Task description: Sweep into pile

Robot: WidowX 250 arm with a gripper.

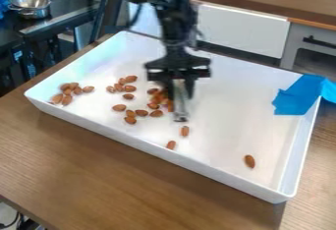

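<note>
A white rectangular tray sits at a slant on a brown wooden table; the black arm comes in from the far side and its gripper hangs upright over the tray, a little left of the middle. The gripper is closed on a narrow pale grey tool, which points down towards the tray floor. Almonds lie on the floor of the tray, mostly to the left of the gripper; the closest bunch is just beside it on the left, several nuts touching or overlapping; a looser scatter lies further left, with a few more nuts on its near side; another small cluster is well to the left, near the tray's left end. Two single almonds lie apart on the near side of the tool; one lone almond is well to the right, towards the near right corner. The arm and gripper are blurred, and the arm is cut off at the top edge; the tool's outline is smeared, so its exact shape and whether it touches the floor cannot be told; the nuts nearest the gripper merge together and are hard to count. Blue material covers part of the tray's right rim and is cut off at the right edge; a metal bowl stands far left, beyond the table.
</note>
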